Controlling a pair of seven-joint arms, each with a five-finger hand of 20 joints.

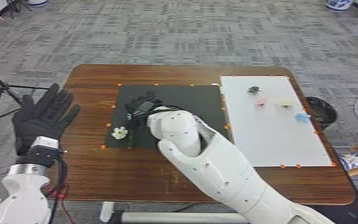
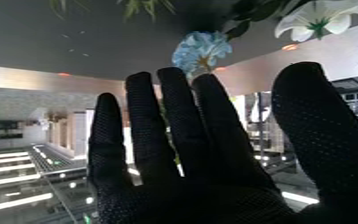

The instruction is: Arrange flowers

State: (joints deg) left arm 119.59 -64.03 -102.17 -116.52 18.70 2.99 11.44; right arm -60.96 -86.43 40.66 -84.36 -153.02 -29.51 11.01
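Nearest the camera is my own right hand (image 2: pixel 202 197), palm and all, with the fingers straight and slightly spread and the thumb standing well apart from them. In the head view I see it over the black mat (image 1: pixel 189 92), toward its far left part, at the end of my bent arm. A blue flower (image 2: pixel 198 49) shows just beyond my fingertips, a bit of stem below the bloom; whether that stem touches my glove I cannot tell. The white flower (image 1: pixel 119 132) lies near the mat's left edge, and dark leaves (image 2: pixel 257 14) and green sprigs (image 2: pixel 147 6) show past my fingers too. My left hand (image 1: pixel 40 117) waits beside the table (image 1: pixel 95 175), its fingers long and loose. On the white sheet (image 1: pixel 273 140) sit a small dark piece (image 1: pixel 254 90), a pink piece (image 1: pixel 261 102), a pale yellow piece (image 1: pixel 285 103) and a light blue piece (image 1: pixel 302 117). I judge that I am at placing or adjusting a flower on the mat; nothing is clamped in my fingers. If the blue bloom sits well, the next move calls for lifting straight away without brushing its petals, then going over to the sheet for another piece.
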